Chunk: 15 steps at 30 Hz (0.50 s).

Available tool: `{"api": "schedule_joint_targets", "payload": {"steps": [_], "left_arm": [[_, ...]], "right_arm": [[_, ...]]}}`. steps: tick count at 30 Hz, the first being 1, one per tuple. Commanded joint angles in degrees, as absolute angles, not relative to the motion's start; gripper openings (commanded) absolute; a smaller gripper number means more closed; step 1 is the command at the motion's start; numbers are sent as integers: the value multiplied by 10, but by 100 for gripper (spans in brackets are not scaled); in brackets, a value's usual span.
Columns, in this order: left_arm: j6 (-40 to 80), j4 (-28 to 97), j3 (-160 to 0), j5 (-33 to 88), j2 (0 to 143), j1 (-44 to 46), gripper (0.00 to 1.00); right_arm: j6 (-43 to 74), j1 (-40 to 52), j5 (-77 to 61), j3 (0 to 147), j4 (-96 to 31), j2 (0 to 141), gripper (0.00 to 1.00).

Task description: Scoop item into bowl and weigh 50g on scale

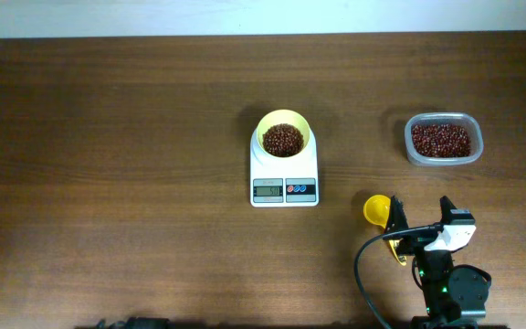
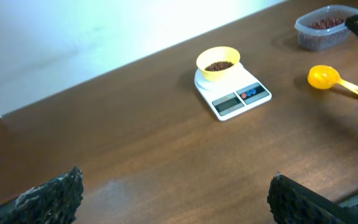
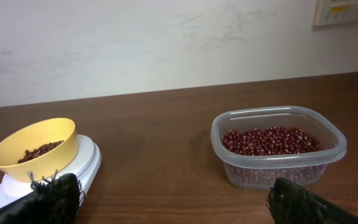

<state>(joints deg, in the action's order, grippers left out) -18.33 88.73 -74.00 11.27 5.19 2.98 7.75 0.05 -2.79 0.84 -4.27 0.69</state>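
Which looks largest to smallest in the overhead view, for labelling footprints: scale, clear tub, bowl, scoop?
1. scale
2. clear tub, only slightly smaller
3. bowl, raised on the scale, so perhaps flattered
4. scoop

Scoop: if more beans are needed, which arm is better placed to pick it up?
Right. The right hand, open, sits over the scoop handle, bean tub just beyond; the left hand is far back at the near edge of the table.

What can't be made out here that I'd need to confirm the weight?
Scale display: digits too small in the overhead and left wrist views.
Right wrist view: the display lies behind a finger and past the bottom edge.
Scoop: handle partly covered by the right gripper overhead, cut off by the right edge in the left wrist view.
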Motion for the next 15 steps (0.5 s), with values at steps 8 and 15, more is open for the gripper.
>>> {"api": "schedule_joint_targets", "payload": {"steps": [8, 15], "left_arm": [[-56, 706, -618, -43, 4, 13, 99], [-56, 360, -250, -58, 4, 13, 99]], "right_arm": [[77, 3, -23, 3, -44, 2, 99], [77, 3, -23, 3, -44, 2, 99]]}}
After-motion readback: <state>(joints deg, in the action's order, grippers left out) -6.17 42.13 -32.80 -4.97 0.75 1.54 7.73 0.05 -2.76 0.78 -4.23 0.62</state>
